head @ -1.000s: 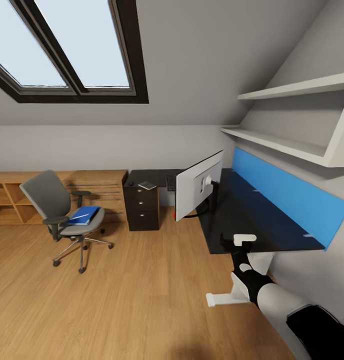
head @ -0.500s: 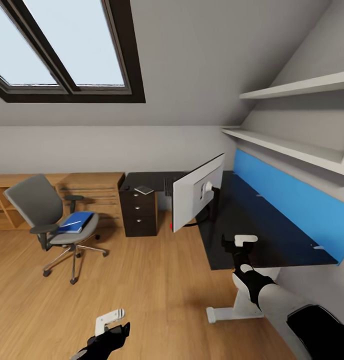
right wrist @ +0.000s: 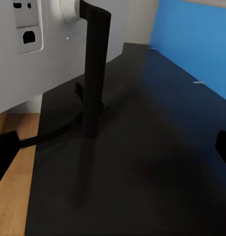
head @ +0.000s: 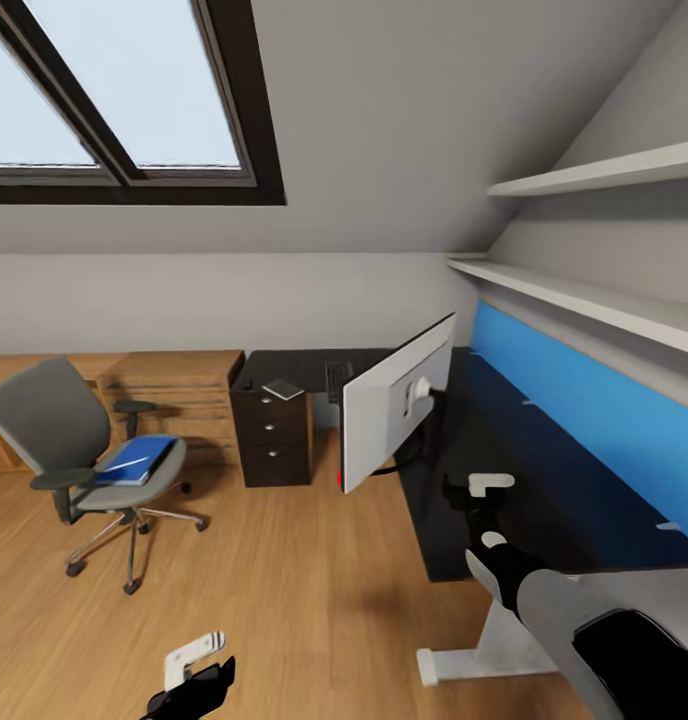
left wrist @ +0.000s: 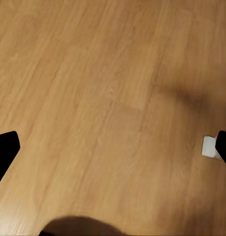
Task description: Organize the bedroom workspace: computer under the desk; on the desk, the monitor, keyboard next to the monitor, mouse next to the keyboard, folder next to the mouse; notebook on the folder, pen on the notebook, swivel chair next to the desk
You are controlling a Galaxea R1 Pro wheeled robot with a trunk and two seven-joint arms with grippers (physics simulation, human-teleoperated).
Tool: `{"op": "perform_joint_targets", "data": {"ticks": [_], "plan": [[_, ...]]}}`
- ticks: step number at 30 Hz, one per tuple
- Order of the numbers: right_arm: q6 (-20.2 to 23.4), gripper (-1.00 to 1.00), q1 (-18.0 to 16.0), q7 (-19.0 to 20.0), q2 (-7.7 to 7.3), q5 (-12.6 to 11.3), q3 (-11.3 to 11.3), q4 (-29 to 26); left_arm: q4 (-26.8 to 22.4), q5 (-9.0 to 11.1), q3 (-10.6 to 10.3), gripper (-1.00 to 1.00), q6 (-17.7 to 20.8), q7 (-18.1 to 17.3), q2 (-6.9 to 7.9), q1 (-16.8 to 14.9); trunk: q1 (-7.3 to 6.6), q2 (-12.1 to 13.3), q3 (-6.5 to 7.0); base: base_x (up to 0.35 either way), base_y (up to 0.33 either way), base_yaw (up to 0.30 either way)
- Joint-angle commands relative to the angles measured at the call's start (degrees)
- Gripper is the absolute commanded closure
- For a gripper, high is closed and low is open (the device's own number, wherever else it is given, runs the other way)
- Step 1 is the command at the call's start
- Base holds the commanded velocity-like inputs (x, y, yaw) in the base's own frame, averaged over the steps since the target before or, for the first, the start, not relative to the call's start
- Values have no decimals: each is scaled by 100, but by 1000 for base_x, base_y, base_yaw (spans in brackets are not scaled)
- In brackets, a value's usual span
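Monitor (head: 394, 405) stood on the desk (head: 544, 480) with its white back outward in the head view, and in the right wrist view the right gripper (right wrist: 113, 152), fingers apart and empty, faced its stand (right wrist: 95, 73), best gripped low to avoid tipping.

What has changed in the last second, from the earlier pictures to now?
The camera moved forward, so the chair and drawers slid left. The left gripper came into view at the bottom. Right gripper stays over the desk; folder, monitor unmoved.
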Motion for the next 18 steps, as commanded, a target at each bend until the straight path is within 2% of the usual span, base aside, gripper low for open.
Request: {"op": "perform_joint_targets", "data": {"ticks": [1,2,4,7,9,10,11,13,14,15,18], "plan": [[-9,-100,-4,-19,-6,-43,50,0,-15,60,-3,-100,19,34,-4,-3,6,-12,-12,172,-123,0],[-9,-100,-4,-19,-8,-43,50,0,-19,60,-4,-100,17,34,-7,-3,6,-12,-12,138,-98,0],[-8,-100,-4,-19,-12,-43,48,-5,-182,58,-159,-100,21,44,-15,-3,6,-12,-12,32,-23,0],[-8,-100,-4,-19,-24,-43,42,-4,-598,74,-327,-100,148,73,-15,-1,6,-12,-12,12,-8,0],[-8,-100,-4,-19,-28,-43,41,-5,-1022,90,-364,-100,663,93,-48,-15,6,-12,-12,4,-3,0],[-6,-100,-4,-19,-29,-43,41,-4,-1098,91,-369,-100,869,96,-76,-39,6,-12,-12,2,-2,0],[-2,-100,-4,-19,-30,-43,41,-2,-1208,89,-374,-100,1315,104,-156,-143,6,-12,-12,2,-1,0],[15,-100,-4,-19,-30,-43,41,-3,-1275,88,-365,-100,1726,110,-231,-295,6,-12,-12,1,-1,0],[40,-100,-4,-19,-30,-43,41,-3,-1315,90,-328,-100,2026,112,-280,-447,6,-12,-12,0,0,0],[96,-100,-4,-19,-31,-43,40,-5,-1357,79,-180,-100,2333,115,-360,-656,6,-12,-12,0,0,0],[189,-100,-4,-19,-31,-43,40,-7,-1297,57,-118,-100,2285,107,-378,-732,6,-12,-12,0,0,0]]}}
